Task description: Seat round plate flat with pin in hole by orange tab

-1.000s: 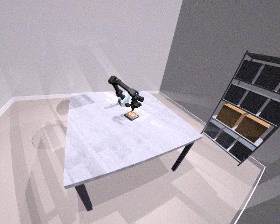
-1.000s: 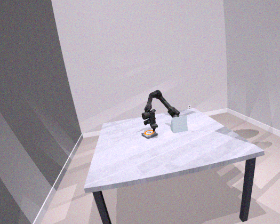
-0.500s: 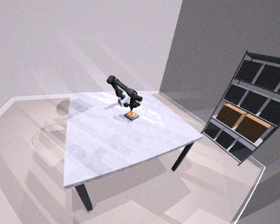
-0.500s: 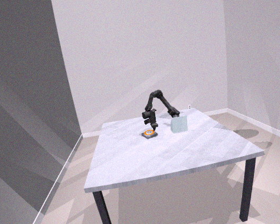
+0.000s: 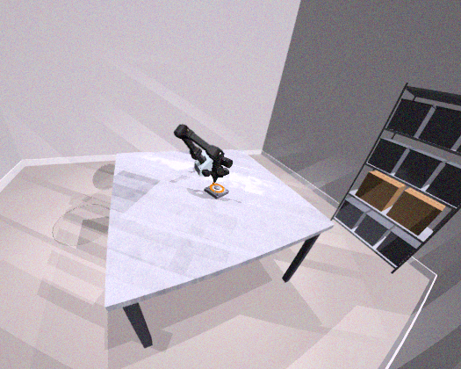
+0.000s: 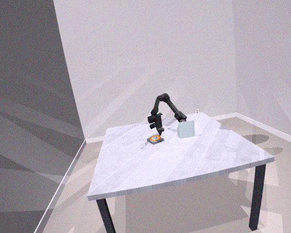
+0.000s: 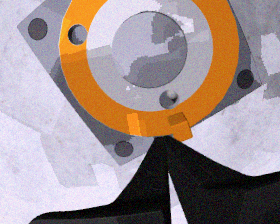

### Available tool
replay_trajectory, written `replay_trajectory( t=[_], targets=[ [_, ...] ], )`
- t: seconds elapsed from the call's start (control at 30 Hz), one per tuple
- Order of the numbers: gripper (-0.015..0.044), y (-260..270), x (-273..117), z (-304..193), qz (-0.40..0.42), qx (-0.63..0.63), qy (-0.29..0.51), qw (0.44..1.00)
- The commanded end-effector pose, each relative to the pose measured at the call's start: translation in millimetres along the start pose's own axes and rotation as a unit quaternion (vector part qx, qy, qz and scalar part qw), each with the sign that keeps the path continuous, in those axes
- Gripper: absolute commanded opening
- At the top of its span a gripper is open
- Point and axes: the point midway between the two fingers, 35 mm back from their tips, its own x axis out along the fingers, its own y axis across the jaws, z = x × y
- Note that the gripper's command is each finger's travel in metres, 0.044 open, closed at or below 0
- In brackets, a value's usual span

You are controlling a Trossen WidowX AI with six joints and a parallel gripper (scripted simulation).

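The round plate (image 5: 223, 190) (image 6: 151, 138) (image 7: 226, 50), orange with a pale inner ring, sits around the grey post (image 7: 150, 49) on the square dark base (image 5: 217, 196) (image 6: 153, 142) (image 7: 46, 45). In the wrist view the orange tab (image 7: 183, 129) points down and slightly right. The hole (image 7: 166, 100) next to it shows a small pale rounded shape at its upper right; whether the plate lies flat is too small to tell. My gripper (image 5: 214, 182) (image 6: 160, 134) (image 7: 163, 143) is shut and empty, its tips at the plate's rim just left of the tab. Contact cannot be told.
A pale blue-green block (image 5: 202, 167) (image 6: 186, 129) stands on the table (image 5: 177, 246) (image 6: 162, 169) near the arm's foot. A dark shelf rack with bins (image 5: 416, 211) stands beyond the table at the right in the top view.
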Motion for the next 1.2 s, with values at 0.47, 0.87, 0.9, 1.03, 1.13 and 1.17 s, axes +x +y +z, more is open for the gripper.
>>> replay_trajectory(
  t=[0.47, 0.87, 0.9, 1.03, 1.13, 1.17],
  targets=[
    [0.0, -8, -27, 1, -0.002, -0.002, 0.003, 1.0],
    [0.0, -8, -37, 1, -0.003, -0.003, 0.001, 1.0],
    [0.0, -8, -37, 1, -0.003, -0.003, 0.001, 1.0],
    [0.0, -8, -37, 1, -0.003, -0.003, 0.001, 1.0],
    [0.0, -8, -37, 1, -0.003, -0.003, 0.001, 1.0],
    [0.0, -8, -37, 1, -0.003, -0.003, 0.001, 1.0]
  ],
)
